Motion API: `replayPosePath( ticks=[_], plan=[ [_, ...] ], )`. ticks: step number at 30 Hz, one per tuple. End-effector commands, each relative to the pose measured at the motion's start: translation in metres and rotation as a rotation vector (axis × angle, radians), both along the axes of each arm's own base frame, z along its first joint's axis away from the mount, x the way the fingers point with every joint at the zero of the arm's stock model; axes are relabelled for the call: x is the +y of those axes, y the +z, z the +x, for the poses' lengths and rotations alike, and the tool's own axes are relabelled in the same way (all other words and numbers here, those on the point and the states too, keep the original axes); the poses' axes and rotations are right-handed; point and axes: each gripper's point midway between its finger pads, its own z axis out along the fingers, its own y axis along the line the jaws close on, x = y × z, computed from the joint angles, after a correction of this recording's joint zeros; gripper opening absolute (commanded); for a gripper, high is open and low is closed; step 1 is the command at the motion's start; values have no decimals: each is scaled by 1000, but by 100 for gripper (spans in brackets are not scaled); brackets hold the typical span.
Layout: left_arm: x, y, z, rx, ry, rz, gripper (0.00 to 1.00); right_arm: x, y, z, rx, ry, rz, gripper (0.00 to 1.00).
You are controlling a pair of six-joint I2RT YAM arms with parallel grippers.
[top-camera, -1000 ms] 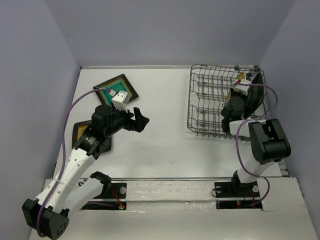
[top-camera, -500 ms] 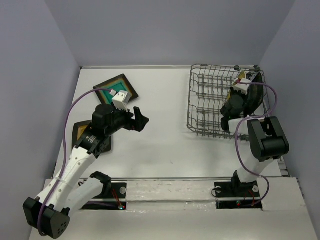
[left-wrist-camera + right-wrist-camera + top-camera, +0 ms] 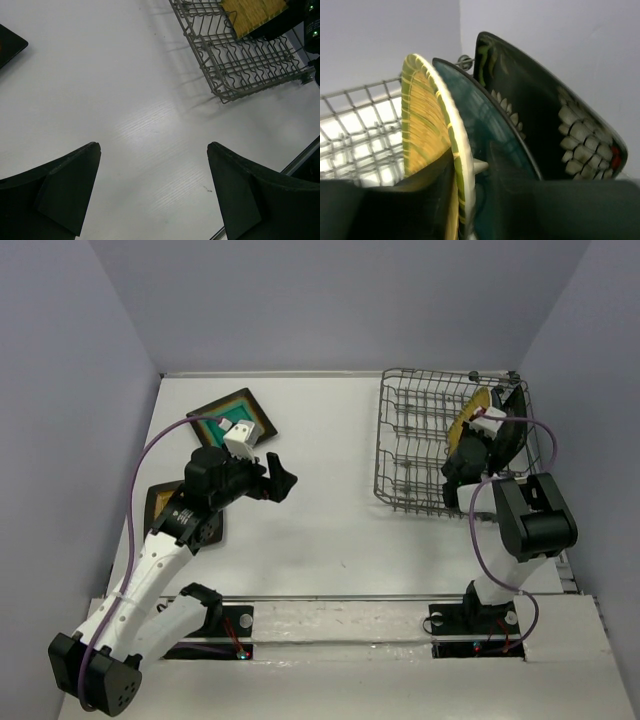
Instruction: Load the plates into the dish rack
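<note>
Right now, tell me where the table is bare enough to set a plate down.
Bare: the table's wide middle, between the left hand and the dish rack, and the near strip in front of the rack. The rack's left rows are free. Crowded: its right end, three plates.

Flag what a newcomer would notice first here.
Three plates stand on edge at the right end of the dish rack: a yellow ribbed plate, a teal plate and a black floral plate. The right pincer straddles the yellow one's rim. At left, the left pincer hangs wide open over the table, near a flat teal-centred plate and mustard-centred plate.
</note>
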Motion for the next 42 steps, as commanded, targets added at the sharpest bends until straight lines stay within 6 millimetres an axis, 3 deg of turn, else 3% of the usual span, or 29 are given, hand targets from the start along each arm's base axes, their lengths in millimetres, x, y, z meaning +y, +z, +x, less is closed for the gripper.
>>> replayPosePath(
  ticks=[1,3,8,11,12,13,14,15,17,18,19,20,24,25,27,28,31,33,34,35,36,38,42],
  plan=[
    [-4,12,2,-40,-21,-30,99,-3,42,-18,-242,-12,94,58],
    [-4,12,2,-40,-19,-31,99,-5,37,-21,-212,-26,112,75],
    [0,14,3,-46,5,-30,99,-4,45,-31,-202,-14,170,93],
    [4,18,3,-64,27,-36,99,1,63,-34,-216,18,215,99],
    [5,19,4,-67,35,-37,99,2,58,-34,-172,26,219,100],
    [6,20,4,-69,38,-36,99,5,73,-34,-218,46,235,100],
    [7,19,6,-69,46,-33,99,10,83,-33,-211,81,261,100],
    [9,18,6,-66,54,-29,99,19,76,-29,-158,131,290,100],
    [12,18,9,-65,72,-26,99,30,84,-26,-145,195,323,100],
    [18,17,12,-64,105,-20,99,39,100,-25,-160,234,341,100],
    [21,17,14,-62,127,-21,99,50,102,-23,-144,272,357,100],
    [27,18,17,-64,159,-18,99,63,95,-21,-96,321,380,100],
    [42,23,23,-78,242,-32,99,124,102,-18,-57,511,431,100],
    [49,25,25,-83,273,-38,99,154,102,-18,-27,583,440,100],
    [61,30,28,-100,338,-60,99,194,99,-18,5,705,479,100],
    [70,30,31,-101,375,-64,99,228,86,-21,59,784,497,99],
    [84,26,38,-80,441,-77,99,298,82,-31,123,979,537,91],
    [97,19,46,-44,495,-99,99,380,58,-56,253,1206,546,87],
    [96,15,47,-28,491,-104,99,382,68,-55,234,1213,548,86],
    [104,10,52,-11,519,-106,99,417,51,-72,309,1314,546,85],
    [108,7,55,2,537,-110,99,434,54,-78,318,1362,543,85],
    [123,-3,65,57,589,-135,99,461,41,-95,373,1431,527,85],
    [140,-25,81,139,626,-276,99,469,27,-105,425,1480,496,85]
  ],
)
